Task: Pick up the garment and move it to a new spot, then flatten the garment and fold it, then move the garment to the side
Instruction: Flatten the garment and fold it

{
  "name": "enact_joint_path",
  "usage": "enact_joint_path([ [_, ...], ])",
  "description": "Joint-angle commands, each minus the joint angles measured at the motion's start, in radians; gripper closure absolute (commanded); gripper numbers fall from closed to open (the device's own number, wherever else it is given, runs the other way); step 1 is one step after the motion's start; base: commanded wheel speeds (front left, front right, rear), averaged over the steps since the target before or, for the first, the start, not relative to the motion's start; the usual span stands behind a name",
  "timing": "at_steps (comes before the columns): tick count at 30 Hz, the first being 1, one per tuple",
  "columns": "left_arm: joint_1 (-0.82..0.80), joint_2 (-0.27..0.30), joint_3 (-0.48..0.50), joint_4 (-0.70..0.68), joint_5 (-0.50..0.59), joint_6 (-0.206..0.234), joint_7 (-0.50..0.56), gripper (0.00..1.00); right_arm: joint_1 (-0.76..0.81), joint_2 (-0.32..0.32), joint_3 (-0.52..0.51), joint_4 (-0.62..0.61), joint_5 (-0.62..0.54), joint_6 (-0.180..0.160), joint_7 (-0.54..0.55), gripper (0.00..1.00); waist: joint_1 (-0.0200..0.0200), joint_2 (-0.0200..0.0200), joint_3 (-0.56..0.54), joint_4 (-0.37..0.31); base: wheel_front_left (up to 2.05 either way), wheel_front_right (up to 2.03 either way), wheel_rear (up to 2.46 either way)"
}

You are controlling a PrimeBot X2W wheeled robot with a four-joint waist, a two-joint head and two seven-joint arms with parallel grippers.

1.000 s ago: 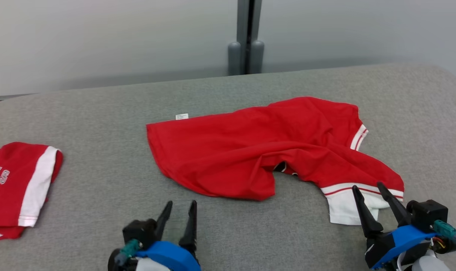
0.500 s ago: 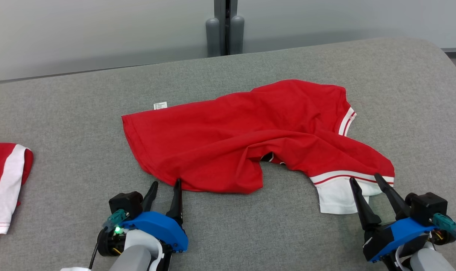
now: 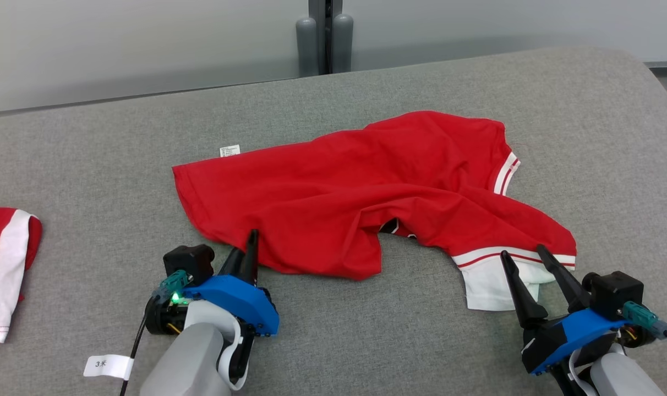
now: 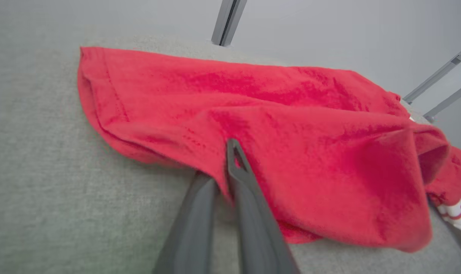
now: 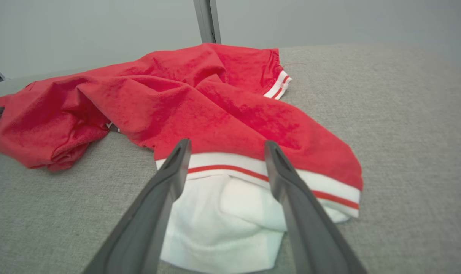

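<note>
The garment (image 3: pixel 366 187) is a red shirt with white, red-striped sleeve ends, lying crumpled across the middle of the grey table (image 3: pixel 91 165). My left gripper (image 3: pixel 245 246) is at its near left hem. In the left wrist view the garment (image 4: pixel 291 133) has its hem being pinched by the left gripper (image 4: pixel 219 163), one finger on top and the other under the cloth. My right gripper (image 3: pixel 522 252) stands open over the white sleeve (image 3: pixel 493 289) at the near right. Its fingers straddle the striped cuff of the garment (image 5: pixel 200 99) in the right wrist view, where the right gripper (image 5: pixel 227 144) grips nothing.
Another red and white garment (image 3: pixel 3 264) lies at the table's left edge. Two grey posts (image 3: pixel 322 38) stand behind the table's far edge. A white label (image 3: pixel 108 366) hangs by my left forearm. The table's right side curves away.
The head camera has shifted. My left gripper has moved forward to the garment's near hem and is closing on it. The right gripper has stayed open over the white sleeve.
</note>
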Motion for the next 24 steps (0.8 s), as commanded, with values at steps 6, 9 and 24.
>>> enact_joint_path([
  [6, 0.058, 0.001, 0.094, -0.166, 0.156, 0.006, 0.0, 1.0, 0.024, 0.008, -0.006, 0.018, 0.008, 0.0, -0.005, 0.0, -0.0001, 0.0, -0.059, 0.019, 0.0, 0.0, 0.0],
  [9, 0.113, 0.0, 0.108, -0.276, 0.211, -0.005, -0.001, 1.0, 0.045, 0.021, -0.015, 0.029, 0.01, 0.0, -0.005, 0.0, -0.0001, 0.0, -0.102, 0.044, 0.0, 0.0, 0.0],
  [24, 0.303, 0.002, 0.09, -0.551, 0.377, -0.028, -0.001, 1.0, 0.128, 0.091, -0.039, 0.064, -0.005, 0.0, -0.004, 0.0, -0.0001, 0.0, -0.205, 0.173, 0.0, 0.0, 0.0],
])
